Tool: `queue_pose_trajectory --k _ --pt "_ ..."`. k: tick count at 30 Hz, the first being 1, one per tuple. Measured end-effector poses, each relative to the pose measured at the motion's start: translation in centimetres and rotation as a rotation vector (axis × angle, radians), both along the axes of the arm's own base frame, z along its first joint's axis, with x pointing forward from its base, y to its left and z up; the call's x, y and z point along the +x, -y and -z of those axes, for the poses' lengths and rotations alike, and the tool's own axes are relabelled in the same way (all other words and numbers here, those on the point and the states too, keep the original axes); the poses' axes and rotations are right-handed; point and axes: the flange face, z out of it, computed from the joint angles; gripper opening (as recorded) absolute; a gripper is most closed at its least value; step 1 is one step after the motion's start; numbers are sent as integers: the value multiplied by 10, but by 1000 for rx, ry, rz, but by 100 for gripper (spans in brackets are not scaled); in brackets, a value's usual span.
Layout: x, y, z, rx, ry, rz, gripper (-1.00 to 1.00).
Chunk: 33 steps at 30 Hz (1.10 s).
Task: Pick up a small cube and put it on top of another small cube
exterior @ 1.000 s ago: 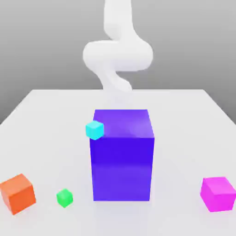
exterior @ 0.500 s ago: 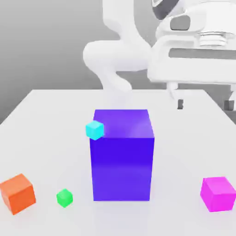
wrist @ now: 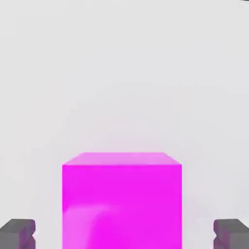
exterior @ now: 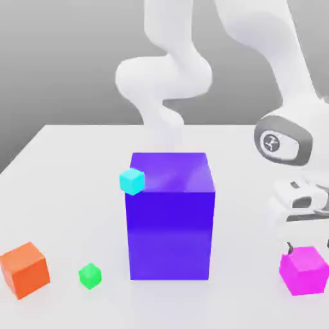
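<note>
Above the pink cube (exterior: 304, 270) hangs the tool (wrist: 124, 233), fingers (wrist: 18, 232) spread wide on either side. Orange cube (exterior: 24, 269) sits at nine o'clock across the table (exterior: 77, 154).

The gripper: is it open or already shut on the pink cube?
Open. In the hand view the gripper has its fingertips apart on either side of the pink cube, with gaps between them and it.

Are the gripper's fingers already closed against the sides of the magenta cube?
No: in the hand view both fingertips stand clear of the magenta cube, with bare table between.

Four small cubes (exterior: 304, 270), one block (exterior: 170, 215)
</note>
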Motion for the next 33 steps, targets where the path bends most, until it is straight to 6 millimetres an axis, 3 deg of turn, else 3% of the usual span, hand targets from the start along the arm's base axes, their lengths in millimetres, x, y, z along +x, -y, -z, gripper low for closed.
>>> queue_pose_trajectory --k 1,8,13,15,21,26,33 --pt "-1 0 9 -1 -1 -1 -100" --pt "-1 0 8 1 1 -1 -100" --pt "2 -4 -49 8 8 -9 -100" --pt "20 -4 -74 48 44 18 -100" --pt "76 58 -119 123 106 299 -100" --pt "115 132 -153 177 160 565 -100" --pt "137 233 -187 230 225 909 -100"
